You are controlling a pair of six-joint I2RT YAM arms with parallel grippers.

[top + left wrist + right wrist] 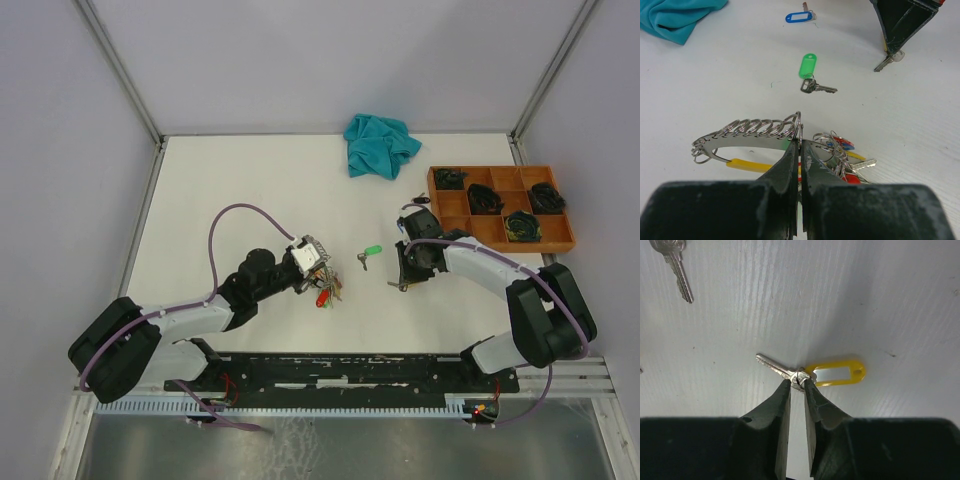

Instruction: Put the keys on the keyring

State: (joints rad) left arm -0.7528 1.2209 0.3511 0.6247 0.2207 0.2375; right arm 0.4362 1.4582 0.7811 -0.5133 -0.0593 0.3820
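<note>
The job looks partly done. The left gripper (801, 145) is clamped tight on the keyring (730, 142) and holds it just above the worktop (260, 180), near the middle and a little to the left. A row of small split loops is threaded along the ring, and a bunch of keys with red and blue tags (840, 147) hangs from it beside the fingers. A yellow tag shows under the ring as well, so several keys appear to be on.

At least three keys are not on. A green-tagged key (810, 75) lies loose on the worktop between the two arms, and a blue-tagged key (799, 17) lies farther back, near a teal cloth (380, 145). The third, a yellow-tagged key (812, 374), lies flat on the worktop under the right gripper (799, 382). Its jaws are narrowed on either side of the key's head and small loop. Whether they already pinch it firmly cannot be told. This key seems to be the one in hand, and it has yet to be lifted and carried over to the ring.
</note>
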